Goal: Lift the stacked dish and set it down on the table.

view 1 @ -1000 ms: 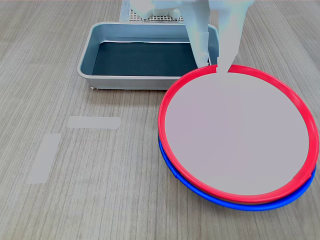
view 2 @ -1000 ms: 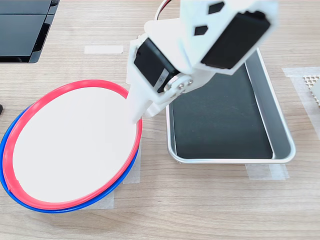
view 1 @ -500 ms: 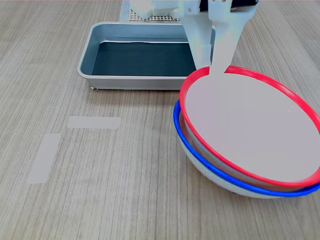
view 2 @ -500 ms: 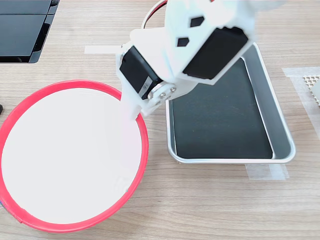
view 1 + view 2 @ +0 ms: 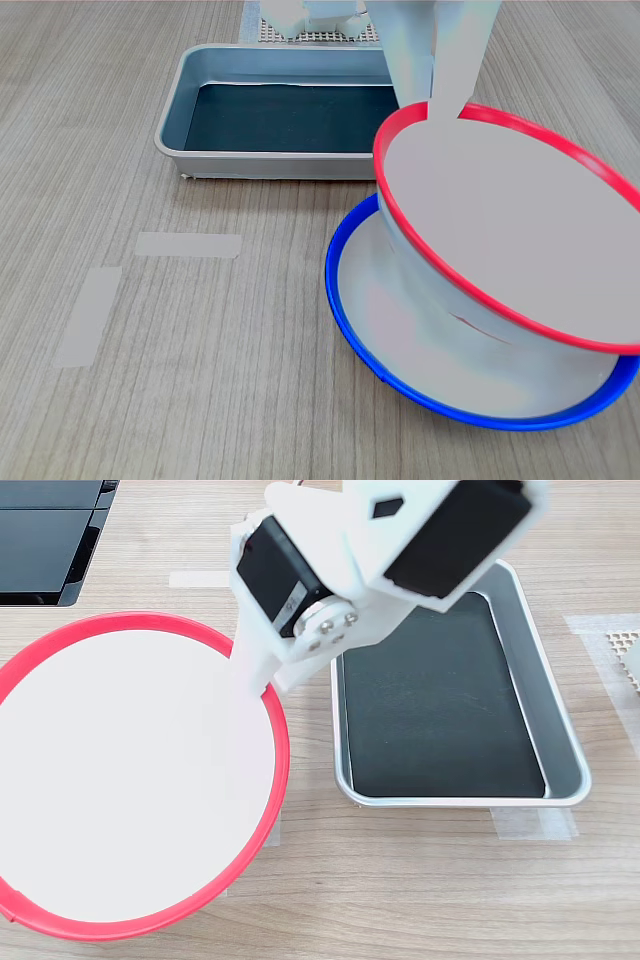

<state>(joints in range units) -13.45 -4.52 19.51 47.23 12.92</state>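
Note:
The red-rimmed dish (image 5: 510,225) hangs tilted in the air, its far edge raised, clear of the blue-rimmed dish (image 5: 420,340) that lies flat on the table (image 5: 200,380) beneath it. My white gripper (image 5: 432,112) is shut on the red dish's far rim, one finger inside the rim and one outside. In the second exterior view the red dish (image 5: 130,790) fills the left side and hides the blue one, and the gripper (image 5: 255,685) pinches its upper right rim.
A grey rectangular tray (image 5: 200,150) with a dark bottom stands just behind the dishes; it shows as the tray (image 5: 560,750) at the second exterior view's right. Pale tape strips (image 5: 188,244) lie on the wood at the first exterior view's left. A black device (image 5: 45,535) sits in the second exterior view's top left.
The gripper has risen with the red dish, which has come up off the blue dish and tilted; the blue dish has settled flat on the table.

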